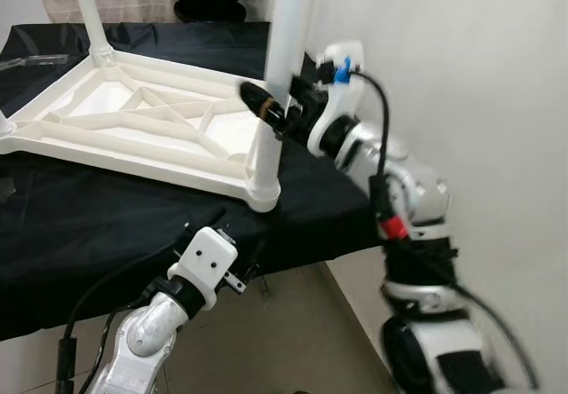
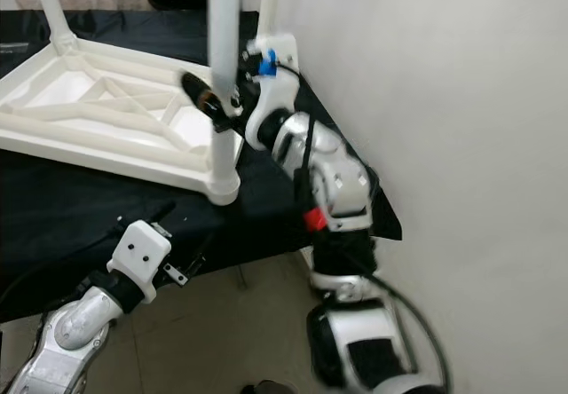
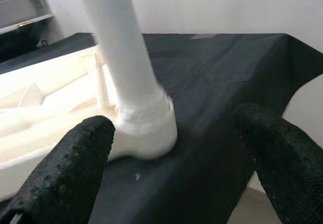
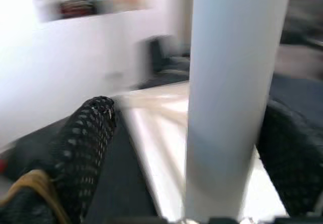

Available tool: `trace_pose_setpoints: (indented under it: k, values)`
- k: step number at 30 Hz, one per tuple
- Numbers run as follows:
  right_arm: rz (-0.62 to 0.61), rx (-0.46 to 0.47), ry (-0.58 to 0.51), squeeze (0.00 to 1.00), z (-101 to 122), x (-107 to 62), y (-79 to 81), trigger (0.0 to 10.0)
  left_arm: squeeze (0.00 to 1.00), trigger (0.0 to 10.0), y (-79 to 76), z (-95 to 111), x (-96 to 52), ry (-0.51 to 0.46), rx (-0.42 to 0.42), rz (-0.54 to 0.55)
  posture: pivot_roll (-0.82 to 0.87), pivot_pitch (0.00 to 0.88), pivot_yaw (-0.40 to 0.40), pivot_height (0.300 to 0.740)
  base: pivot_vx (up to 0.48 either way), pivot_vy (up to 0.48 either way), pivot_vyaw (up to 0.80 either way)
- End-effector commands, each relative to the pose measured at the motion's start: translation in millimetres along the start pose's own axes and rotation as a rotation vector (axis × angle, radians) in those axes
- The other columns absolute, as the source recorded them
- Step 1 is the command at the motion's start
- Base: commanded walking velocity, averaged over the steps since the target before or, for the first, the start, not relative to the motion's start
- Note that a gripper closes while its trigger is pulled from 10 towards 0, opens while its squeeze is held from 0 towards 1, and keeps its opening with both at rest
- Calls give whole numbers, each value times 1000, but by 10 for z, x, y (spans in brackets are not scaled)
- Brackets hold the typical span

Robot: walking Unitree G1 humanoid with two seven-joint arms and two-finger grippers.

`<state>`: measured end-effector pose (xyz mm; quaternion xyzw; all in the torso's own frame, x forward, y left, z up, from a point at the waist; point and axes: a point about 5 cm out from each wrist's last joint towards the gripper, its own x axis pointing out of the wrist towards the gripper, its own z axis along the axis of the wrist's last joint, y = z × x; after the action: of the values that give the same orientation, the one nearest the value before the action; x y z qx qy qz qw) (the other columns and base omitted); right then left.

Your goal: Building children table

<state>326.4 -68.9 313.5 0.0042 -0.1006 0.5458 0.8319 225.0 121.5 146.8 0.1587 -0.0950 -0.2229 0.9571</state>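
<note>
A white plastic children's table [image 1: 142, 123] lies upside down on a worktop [image 1: 89, 225] draped in black cloth, its ribbed underside facing up. At the corner nearest the robot, a white leg [image 1: 280, 66] stands upright in its round socket [image 1: 263, 194], just at the worktop's edge beside a pale wall [image 1: 479, 74]. The right gripper [image 1: 277, 110] is raised at mid-height of this leg, its black fingers [image 4: 86, 138] spread to either side of it; whether they press on the leg cannot be told. The left gripper [image 3: 171, 153] sits low at the worktop's front edge, its fingers [image 3: 70, 168] open wide, facing the socket and apart from it.
</note>
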Motion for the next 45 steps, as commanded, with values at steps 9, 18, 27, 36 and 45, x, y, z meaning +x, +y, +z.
trace_pose_setpoints:
  k: [9, 18, 27, 36, 45]
  values:
    - [484, -130, 126, 1000, 148, -195, 52, 10000, 0, 10000, -94, 89, -84, -6, -25, -11, 59, 166, -163, 740, 0, 0, 0]
    - [548, -107, 207, 1000, 57, -73, -21, 10000, 0, 10000, -121, 131, -152, 2, -35, -16, 56, 196, -158, 740, 0, 0, 0]
    - [603, -15, 169, 1000, -29, 76, 66, 0, 0, 10000, -122, 155, -157, 7, -39, -18, 63, 201, -156, 740, 0, 0, 0]
    - [646, 33, 158, 0, 59, 54, -15, 0, 0, 10000, -115, 156, -150, 11, -39, -15, 52, 196, -157, 740, 0, 0, 0]
    - [470, 163, 94, 0, -24, 20, -115, 0, 0, 10000, -112, 142, -115, 13, -43, -19, 49, 177, -154, 740, 0, 0, 0]
